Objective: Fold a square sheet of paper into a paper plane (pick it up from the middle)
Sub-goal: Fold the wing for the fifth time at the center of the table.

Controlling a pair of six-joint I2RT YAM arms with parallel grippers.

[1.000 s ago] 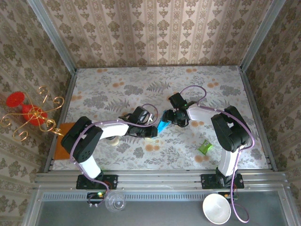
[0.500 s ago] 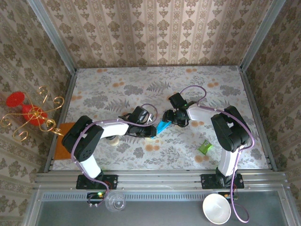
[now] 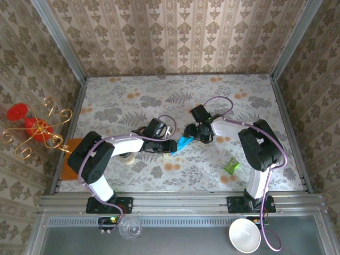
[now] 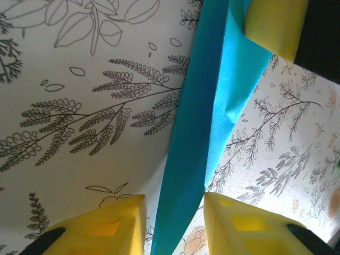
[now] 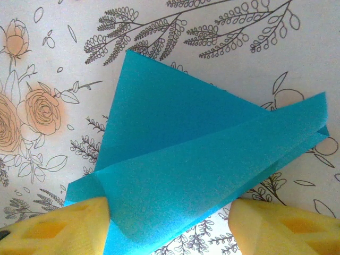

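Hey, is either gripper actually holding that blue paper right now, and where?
Cannot be told for sure. The right gripper flanks one end of the paper plane, touching it; the left gripper straddles the other end, open.

Green crumpled wrapper [image 3: 231, 167] on floral table [image 3: 122, 101], orange mat [image 3: 67, 169] at left edge; white bowl [image 3: 245, 235], possibly clear cup [image 3: 130, 228], nearside.

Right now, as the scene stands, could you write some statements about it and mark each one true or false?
1. The paper plane lies between the left gripper and the right gripper. True.
2. The green wrapper rests on the plane. False: it lies apart, near the right arm.
3. The left gripper's fingers stand on either side of the blue paper. True.
4. The orange mat is under the plane. False: it is at the table's left edge.
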